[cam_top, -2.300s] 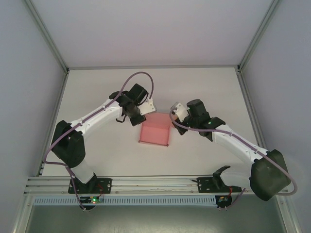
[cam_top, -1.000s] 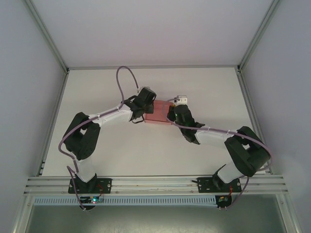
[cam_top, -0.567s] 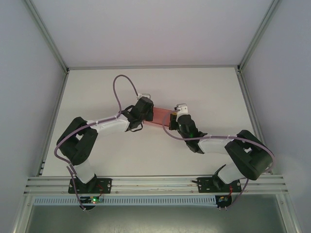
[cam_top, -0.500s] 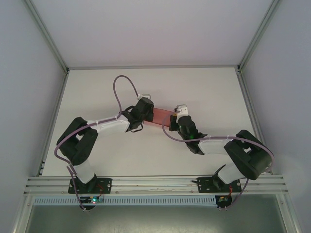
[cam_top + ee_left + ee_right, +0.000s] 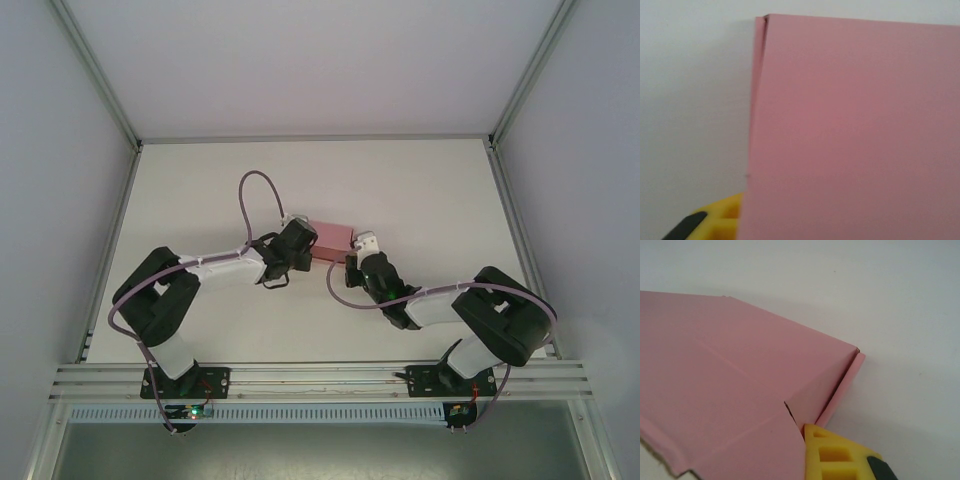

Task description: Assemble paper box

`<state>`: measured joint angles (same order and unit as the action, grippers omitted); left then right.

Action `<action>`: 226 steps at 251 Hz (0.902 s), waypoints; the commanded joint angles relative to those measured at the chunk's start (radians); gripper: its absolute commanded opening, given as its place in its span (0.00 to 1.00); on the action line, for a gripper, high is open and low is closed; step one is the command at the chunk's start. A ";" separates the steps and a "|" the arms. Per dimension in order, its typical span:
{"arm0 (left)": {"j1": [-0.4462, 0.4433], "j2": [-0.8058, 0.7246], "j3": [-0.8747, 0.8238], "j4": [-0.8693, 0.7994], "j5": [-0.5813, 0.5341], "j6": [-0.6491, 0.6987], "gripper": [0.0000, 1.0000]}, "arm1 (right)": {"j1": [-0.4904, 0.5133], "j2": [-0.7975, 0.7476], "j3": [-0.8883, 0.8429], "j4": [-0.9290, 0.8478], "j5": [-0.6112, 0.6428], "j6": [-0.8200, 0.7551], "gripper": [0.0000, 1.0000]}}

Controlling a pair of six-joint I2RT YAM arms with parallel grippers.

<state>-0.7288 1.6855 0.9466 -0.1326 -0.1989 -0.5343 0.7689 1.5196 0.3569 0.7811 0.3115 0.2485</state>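
Top view: the paper box (image 5: pixel 330 238) is seen lying mid-desk (image 5: pixel 430 190), long axis roughly left to right, between both arms. The left pincer (image 5: pixel 300 243) is set at its left end, the right pincer (image 5: pixel 362 252) at its right near corner. Neither is clearly nearer. Fingertips are masked by the wrists.

Left wrist view: the box is found ahead and to the right. One yellow finger (image 5: pixel 722 217) is seen beside its left edge, the other is hidden behind card. Spread or pinching cannot be told.

Right wrist view: the box lies ahead and left, with a side flap slightly agape at the corner. One yellow finger (image 5: pixel 835 455) is seen just below that corner. This pincer is pressed together, but whether card is pinched is unclear.
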 commanded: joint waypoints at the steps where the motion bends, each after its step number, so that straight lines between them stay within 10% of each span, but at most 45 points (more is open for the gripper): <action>1: -0.027 -0.058 0.049 -0.162 0.007 -0.006 0.35 | 0.024 0.022 -0.010 -0.170 0.000 -0.033 0.00; 95: -0.027 -0.253 0.138 -0.478 0.073 0.001 1.00 | 0.033 0.030 0.024 -0.247 0.009 -0.055 0.00; 154: 0.045 -0.294 0.222 -0.478 -0.054 -0.045 1.00 | 0.040 0.052 0.030 -0.239 0.009 -0.131 0.00; 226: 0.306 0.037 0.383 -0.302 0.444 0.078 1.00 | 0.034 0.071 0.032 -0.194 -0.032 -0.263 0.00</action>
<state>-0.4744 1.6085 1.2789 -0.5011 0.0219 -0.5270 0.7967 1.5494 0.4049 0.7136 0.3241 0.0544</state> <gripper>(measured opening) 0.998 0.048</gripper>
